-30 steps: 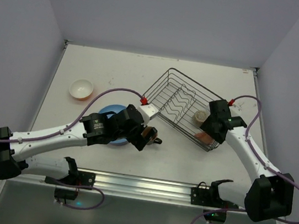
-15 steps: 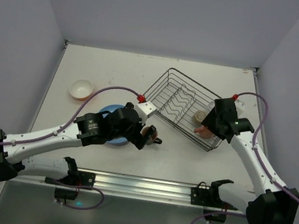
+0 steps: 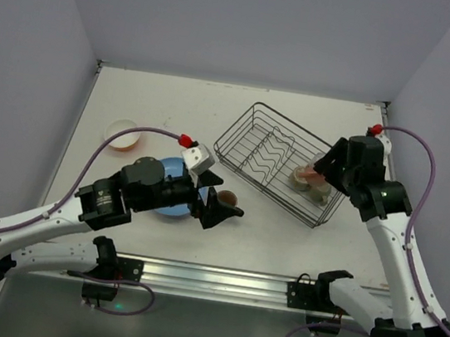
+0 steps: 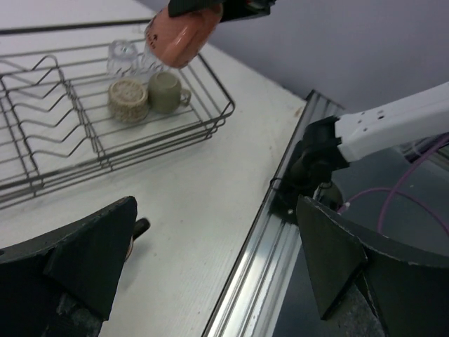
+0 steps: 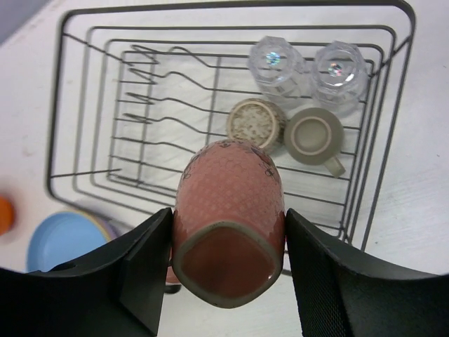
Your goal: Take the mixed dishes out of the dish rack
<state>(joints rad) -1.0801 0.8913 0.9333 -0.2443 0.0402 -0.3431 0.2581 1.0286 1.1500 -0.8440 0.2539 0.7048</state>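
Nearest the arms, the left pincer [image 3: 223, 213] hangs with its jaws spread wide and nothing between them, just beside a brown mug [image 3: 227, 197] on the table [image 3: 281, 243]. Behind lies a light blue plate [image 3: 177, 166]. Farther right, the right pincer [image 5: 228, 260] clasps a pink mug [image 5: 228, 189], raised over the dish rack [image 3: 251, 134], where two olive cups [image 5: 257, 123] and two clear glasses [image 5: 275, 63] stand.
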